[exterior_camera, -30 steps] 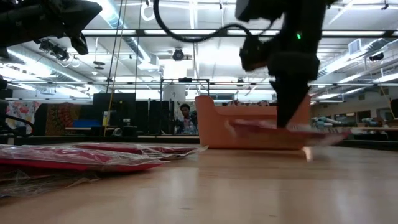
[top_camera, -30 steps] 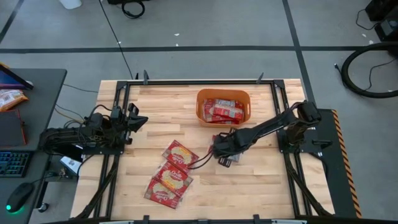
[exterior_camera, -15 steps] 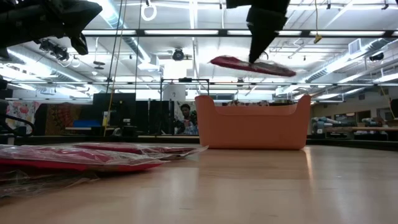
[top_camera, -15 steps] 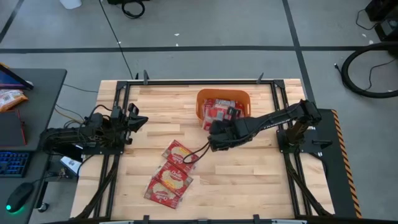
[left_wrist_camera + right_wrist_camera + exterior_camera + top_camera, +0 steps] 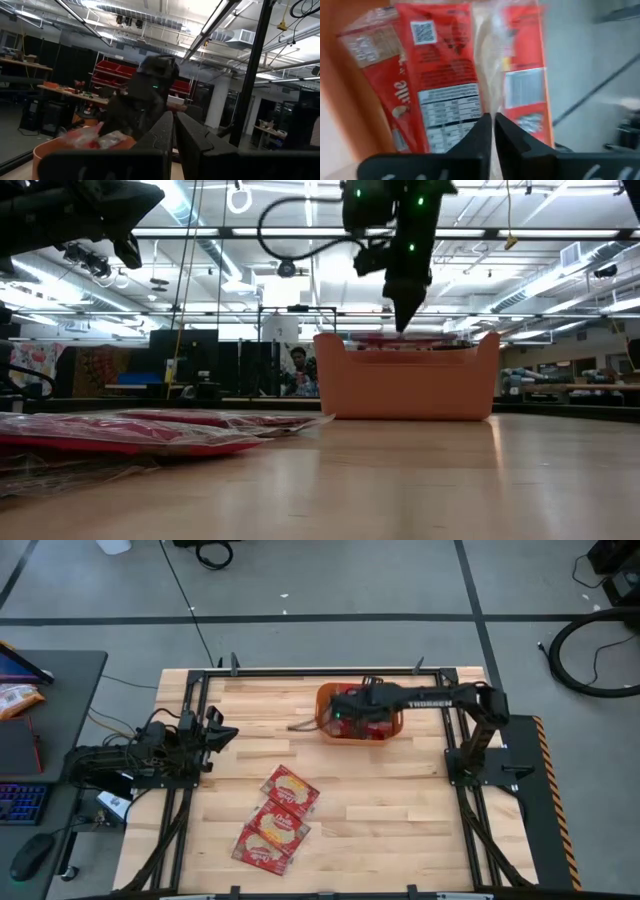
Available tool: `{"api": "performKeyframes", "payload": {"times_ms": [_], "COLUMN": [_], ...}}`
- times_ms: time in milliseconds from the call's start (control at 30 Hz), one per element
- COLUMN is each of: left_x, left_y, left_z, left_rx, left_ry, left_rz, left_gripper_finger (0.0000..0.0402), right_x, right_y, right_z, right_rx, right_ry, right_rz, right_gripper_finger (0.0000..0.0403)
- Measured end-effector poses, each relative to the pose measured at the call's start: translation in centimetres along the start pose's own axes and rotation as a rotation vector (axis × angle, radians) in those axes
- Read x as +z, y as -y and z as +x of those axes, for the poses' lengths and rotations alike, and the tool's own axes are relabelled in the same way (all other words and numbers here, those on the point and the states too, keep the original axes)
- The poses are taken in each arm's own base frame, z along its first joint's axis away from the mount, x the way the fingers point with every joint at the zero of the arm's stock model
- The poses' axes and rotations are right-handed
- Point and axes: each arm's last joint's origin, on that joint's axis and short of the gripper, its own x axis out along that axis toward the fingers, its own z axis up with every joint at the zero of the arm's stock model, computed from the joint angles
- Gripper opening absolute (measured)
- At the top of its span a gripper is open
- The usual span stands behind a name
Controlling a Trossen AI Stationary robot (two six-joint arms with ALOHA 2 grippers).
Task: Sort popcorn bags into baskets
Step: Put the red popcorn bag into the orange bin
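Looking straight down, we are finding the tub (image 5: 361, 712) half covered by the right arm, so the packets inside it are hard to count. From counter height only the tub's wall (image 5: 405, 377) and a red edge at its rim are showing. The left wrist view is catching a dark arm over the tub (image 5: 55, 150), with a pale and red packet (image 5: 87, 137) at its rim, too blurred to read.

The right hand (image 5: 340, 712) is hanging over the tub, its tip pointing down just above the rim in the low view (image 5: 403, 320). In its own wrist view the fingers (image 5: 477, 135) are standing almost together, with a thin gap between them, over the red packets (image 5: 440, 85) lying in the tub; whether they are pinching one we cannot tell.

The left hand (image 5: 222, 730) is waiting at the counter's left edge, its fingers (image 5: 160, 132) pressed nearly together on nothing.

Three packets (image 5: 277, 820) are lying overlapped on the counter (image 5: 400, 810), well apart from the tub; they are filling the near left of the low view (image 5: 130, 435). Behind the counter, a person (image 5: 296, 370) is showing beside the tub. A snack bag (image 5: 15, 697) is lying on a side desk.
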Motion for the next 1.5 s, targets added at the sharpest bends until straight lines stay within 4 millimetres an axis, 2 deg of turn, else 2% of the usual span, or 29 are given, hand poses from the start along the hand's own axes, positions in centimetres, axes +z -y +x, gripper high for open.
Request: {"api": "performKeyframes", "payload": {"times_ms": [133, 233, 333, 433, 500, 567, 667, 767, 967, 1133, 1367, 1500], "left_x": [-0.1, -0.2, -0.3, -0.2, 0.0, -0.1, -0.3, -0.7, -2.5, -3.6, -5.1, -6.4], "left_y": [0.0, 0.2, 0.6, 1.3, 1.6, 1.7, 1.6, 1.4, 1.6, 1.5, 2.1, 2.9], "left_z": [0.0, 0.0, -0.1, -0.3, -0.4, -0.4, -0.2, 0.3, 1.2, 2.4, 4.6, 5.8], "left_rx": [-0.001, -0.068, -0.235, -0.448, -0.537, -0.548, -0.463, -0.352, -0.330, -0.172, -0.131, -0.127], "left_ry": [-0.010, -0.031, -0.071, -0.087, -0.078, -0.082, -0.082, -0.104, -0.227, -0.269, -0.474, -0.587], "left_rz": [-0.001, 0.003, 0.050, 0.088, 0.109, 0.107, 0.097, 0.075, 0.082, 0.071, -0.023, -0.074], "left_gripper_finger": [0.0025, 0.0025, 0.0025, 0.0025, 0.0025, 0.0025, 0.0025, 0.0025, 0.0025, 0.0025, 0.0025, 0.0025], "right_x": [0.0, -0.3, -1.0, -1.7, -2.0, -2.3, -2.9, -4.0, -6.1, -8.1, -11.0, -12.2], "right_y": [1.4, 2.2, 2.0, 1.1, 0.3, -0.6, -2.3, -4.4, -10.0, -13.8, -16.3, -17.2], "right_z": [2.5, 3.1, 2.1, -0.3, -2.1, -4.2, -6.8, -8.3, -9.4, -10.1, -9.3, -8.8], "right_rx": [0.098, 0.122, 0.116, 0.110, 0.126, 0.150, 0.194, 0.198, 0.295, 0.239, 0.121, 0.137], "right_ry": [-0.012, -0.041, -0.120, -0.109, -0.055, 0.017, 0.133, 0.252, 0.502, 0.716, 0.838, 0.856], "right_rz": [0.040, 0.081, 0.095, 0.112, 0.124, 0.143, 0.171, 0.190, 0.255, 0.205, 0.211, 0.182], "right_gripper_finger": [0.0059, 0.0083, 0.0095, 0.0096, 0.0096, 0.0096, 0.0096, 0.0095, 0.0096, 0.0095, 0.0094, 0.0094]}}
